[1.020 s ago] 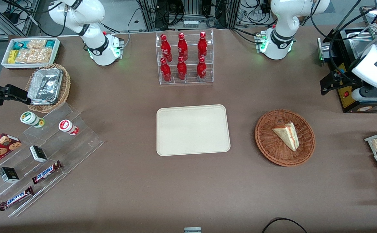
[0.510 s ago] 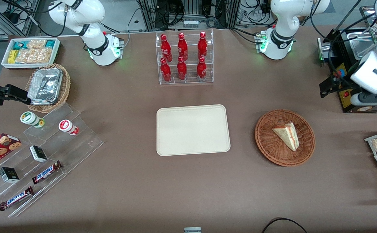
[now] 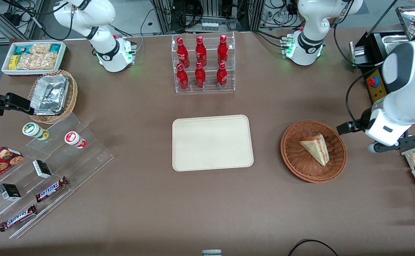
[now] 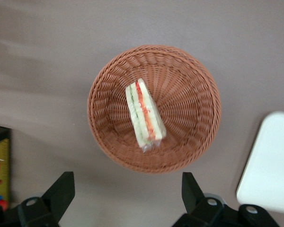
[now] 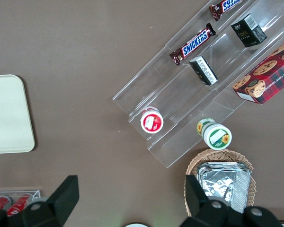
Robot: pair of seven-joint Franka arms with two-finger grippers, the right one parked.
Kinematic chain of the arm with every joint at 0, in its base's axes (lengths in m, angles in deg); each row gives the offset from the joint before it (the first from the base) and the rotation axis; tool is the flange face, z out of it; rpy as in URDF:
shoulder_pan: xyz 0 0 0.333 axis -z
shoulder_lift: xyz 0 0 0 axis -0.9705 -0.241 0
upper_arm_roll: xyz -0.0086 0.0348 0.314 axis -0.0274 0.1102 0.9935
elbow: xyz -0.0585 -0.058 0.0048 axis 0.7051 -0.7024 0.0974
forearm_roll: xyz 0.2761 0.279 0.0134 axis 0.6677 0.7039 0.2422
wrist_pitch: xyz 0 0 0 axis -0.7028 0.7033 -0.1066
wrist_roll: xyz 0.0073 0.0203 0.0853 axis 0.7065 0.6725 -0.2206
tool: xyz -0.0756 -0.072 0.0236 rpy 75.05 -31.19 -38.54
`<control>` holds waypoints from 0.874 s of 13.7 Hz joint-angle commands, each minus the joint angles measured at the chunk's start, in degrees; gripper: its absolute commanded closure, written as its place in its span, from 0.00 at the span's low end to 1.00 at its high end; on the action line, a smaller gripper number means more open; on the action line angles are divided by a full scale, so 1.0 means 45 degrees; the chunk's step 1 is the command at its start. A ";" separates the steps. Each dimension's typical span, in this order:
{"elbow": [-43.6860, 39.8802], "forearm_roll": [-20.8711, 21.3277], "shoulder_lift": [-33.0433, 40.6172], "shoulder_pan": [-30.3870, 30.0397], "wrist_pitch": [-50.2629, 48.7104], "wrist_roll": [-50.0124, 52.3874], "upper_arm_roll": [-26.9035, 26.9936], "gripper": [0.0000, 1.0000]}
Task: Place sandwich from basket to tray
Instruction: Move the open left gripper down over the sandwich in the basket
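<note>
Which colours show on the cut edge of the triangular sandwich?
Red-orange and green layers between pale white bread, best in the left wrist view; the open pincer hovers nearby.

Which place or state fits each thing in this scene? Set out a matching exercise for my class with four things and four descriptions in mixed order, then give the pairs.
Things:
1. sandwich
2. basket
3. tray
4. gripper

Descriptions:
A. bare, at the middle of the table
B. open, in the air beside the basket toward the working arm's end
C. lying in the basket
D. reddish-brown wicker, beside the tray

Pairs: 1-C, 2-D, 3-A, 4-B
</note>
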 commanded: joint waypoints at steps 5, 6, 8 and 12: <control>0.4581 -0.0075 0.1111 -0.0027 0.5394 0.4312 -0.0131 0.00; 0.5186 -0.0075 0.1208 -0.0027 0.6117 0.4469 -0.0131 0.00; 0.6049 -0.0037 0.1171 0.0011 0.7408 0.5035 -0.0151 0.00; 0.6694 -0.0017 0.0820 0.0031 0.8406 0.5076 -0.0170 0.00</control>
